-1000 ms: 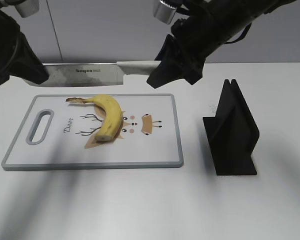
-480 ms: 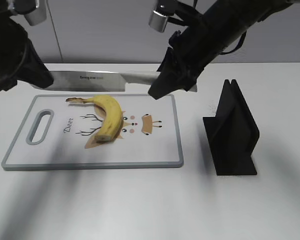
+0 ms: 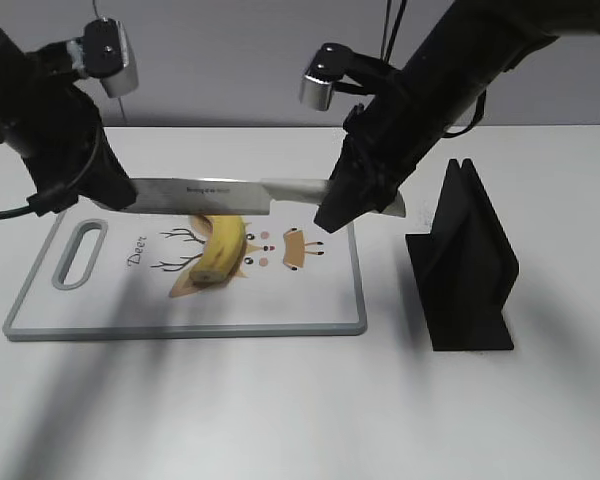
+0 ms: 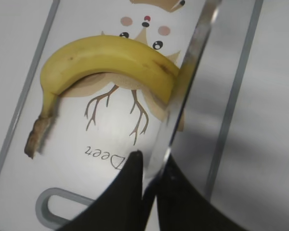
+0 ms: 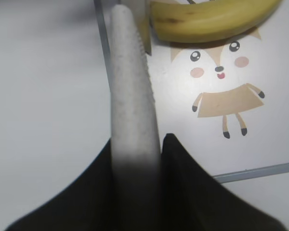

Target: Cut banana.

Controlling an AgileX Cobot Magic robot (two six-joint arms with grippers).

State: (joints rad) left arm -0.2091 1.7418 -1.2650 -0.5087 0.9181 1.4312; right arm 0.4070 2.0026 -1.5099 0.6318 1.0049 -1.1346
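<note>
A: Nearest us on the counter (image 3: pixel 280 400) we have the board (image 3: pixel 40 310), with the black stand (image 3: pixel 465 265) to its right.

B: We see the banana (image 3: pixel 220 250) lying on the board, curved across the deer print.

A: Above it we have the knife (image 3: pixel 205 195) held level, blade across the banana's upper part.

B: We find the right end effector (image 3: pixel 345 205) pinching the pale handle (image 5: pixel 132 106), and the left end effector (image 4: pixel 149 173) pressed onto the blade near its tip.
</note>
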